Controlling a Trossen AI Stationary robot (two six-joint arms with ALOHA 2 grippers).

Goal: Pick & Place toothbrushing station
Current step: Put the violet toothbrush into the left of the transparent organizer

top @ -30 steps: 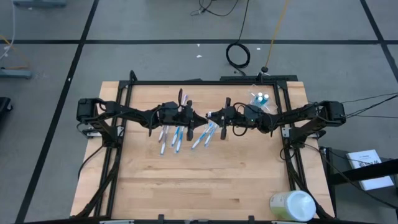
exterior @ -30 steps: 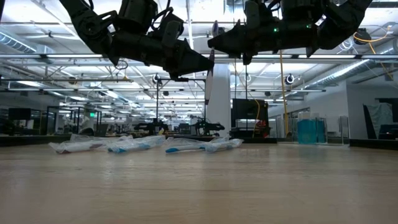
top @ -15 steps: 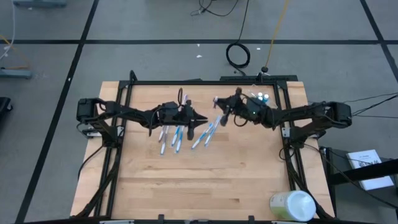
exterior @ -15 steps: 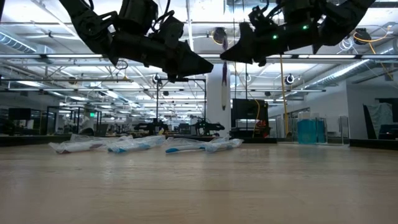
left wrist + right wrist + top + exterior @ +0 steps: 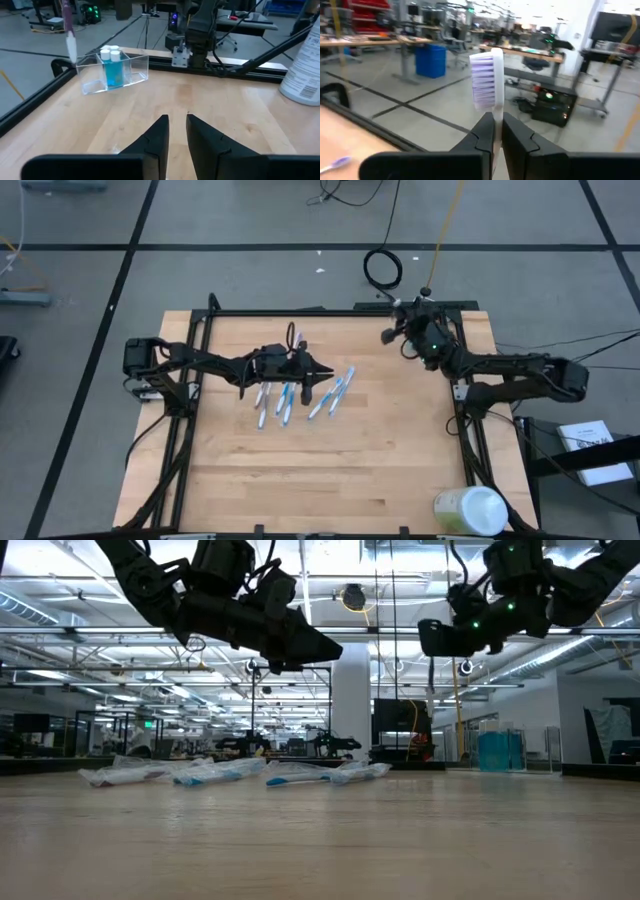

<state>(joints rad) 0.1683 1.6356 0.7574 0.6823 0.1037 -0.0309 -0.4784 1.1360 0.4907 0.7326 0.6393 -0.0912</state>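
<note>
Right hand [image 5: 494, 131] raised above the far right part of the desk [image 5: 330, 470], fingers pinching a purple-bristled toothbrush [image 5: 487, 85] by its handle, head standing up past the fingertips. Clear plastic cup [image 5: 114, 72] with white-capped tubes [image 5: 111, 54] sits just beside this hand, at the desk's far right corner. Left hand [image 5: 175, 131] hangs over the desk's middle, fingers slightly apart, gripping nothing. Wrapped toothbrushes [image 5: 300, 392] lie scattered directly beneath it.
</note>
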